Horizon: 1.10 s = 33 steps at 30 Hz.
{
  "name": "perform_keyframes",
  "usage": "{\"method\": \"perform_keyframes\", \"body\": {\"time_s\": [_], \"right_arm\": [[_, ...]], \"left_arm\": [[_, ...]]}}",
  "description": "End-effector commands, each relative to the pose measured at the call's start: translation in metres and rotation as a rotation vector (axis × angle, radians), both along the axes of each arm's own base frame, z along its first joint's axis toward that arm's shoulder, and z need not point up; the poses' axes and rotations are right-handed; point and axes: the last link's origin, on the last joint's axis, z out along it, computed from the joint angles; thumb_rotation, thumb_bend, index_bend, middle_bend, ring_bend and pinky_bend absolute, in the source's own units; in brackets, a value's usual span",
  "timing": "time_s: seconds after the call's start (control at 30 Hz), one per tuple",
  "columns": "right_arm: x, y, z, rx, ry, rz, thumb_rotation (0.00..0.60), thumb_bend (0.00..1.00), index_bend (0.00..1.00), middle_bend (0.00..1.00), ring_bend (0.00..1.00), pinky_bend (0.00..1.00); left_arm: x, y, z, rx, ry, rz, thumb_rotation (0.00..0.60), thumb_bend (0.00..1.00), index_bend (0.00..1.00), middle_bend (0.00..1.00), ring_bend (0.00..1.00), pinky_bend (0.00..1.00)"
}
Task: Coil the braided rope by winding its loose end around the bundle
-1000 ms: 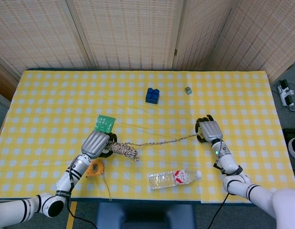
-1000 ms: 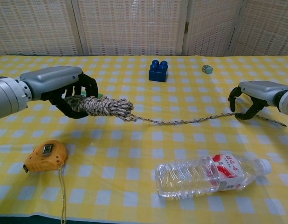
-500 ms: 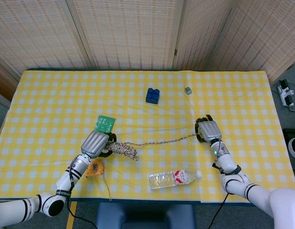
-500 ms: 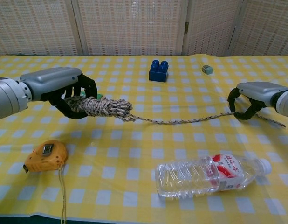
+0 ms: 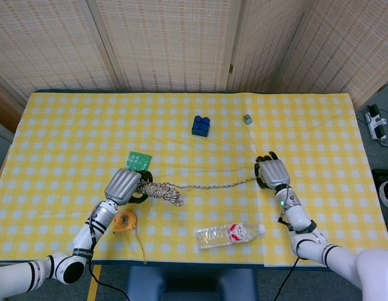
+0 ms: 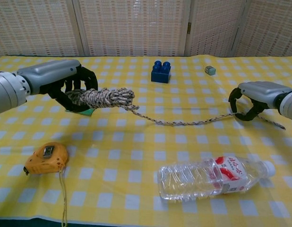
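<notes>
A surface (image 5: pixel 68 125) covered in a yellow-and-white checked cloth carries several things. The left hand (image 5: pixel 123 185) (image 6: pixel 61 80) grips the wound bundle (image 6: pixel 106 98) (image 5: pixel 162 190) of the braided rope, fingers curled around its near-left end, and holds it lifted above the cloth in the front left part of the surface. From the bundle's free end the loose end of the rope (image 6: pixel 184 122) (image 5: pixel 213 185) runs as a single thin strand, sagging toward the cloth, across the middle of the surface to the right hand (image 5: pixel 273 172) (image 6: pixel 253 97). That hand's fingers are hooked closed around the strand toward the front right, and the strand's tip (image 6: pixel 273 123) trails out past the hand on the cloth.

A green card (image 5: pixel 137 162) lies just behind the left hand, partly hidden by it in the chest view. An orange tape measure (image 6: pixel 47 158) (image 5: pixel 125 221) sits near the front edge on the left, its cord trailing toward that edge. A clear plastic water bottle (image 6: pixel 210 176) (image 5: pixel 228 234) with a red-and-white label lies on its side near the front edge, right of centre. A blue toy brick (image 5: pixel 201 125) (image 6: pixel 161 71) stands toward the back, about the middle, and a small grey-green cube (image 5: pixel 247 118) (image 6: pixel 210 70) sits to its right.
</notes>
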Motion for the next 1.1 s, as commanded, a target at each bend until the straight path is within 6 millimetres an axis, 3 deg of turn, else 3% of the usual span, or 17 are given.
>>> {"method": "perform_keyframes", "body": {"time_s": [0.03,0.37,0.77,1.1], "right_arm": [[0.014,0.008,0.019,-0.053,-0.052,0.065,0.600,0.50,0.61,0.31,0.20,0.08],[0.082,0.038,0.055,-0.086,-0.114,0.303,0.600,0.49,0.61,0.34,0.21,0.08],[0.175,0.086,0.059,-0.052,-0.105,0.638,0.600,0.49,0.61,0.42,0.27,0.08],[0.235,0.082,0.066,-0.147,-0.134,0.736,0.600,0.49,0.61,0.42,0.30,0.08]], "left_arm": [[0.008,0.002,0.007,0.005,-0.069,0.029,0.600,0.61,0.68,0.67,0.60,0.58],[0.048,0.020,0.034,0.017,-0.289,0.125,0.600,0.62,0.68,0.69,0.62,0.60],[0.073,0.042,0.042,0.168,-0.036,0.243,0.600,0.63,0.68,0.73,0.67,0.61],[0.096,0.035,0.028,0.159,-0.026,0.272,0.600,0.63,0.69,0.75,0.70,0.62]]}}
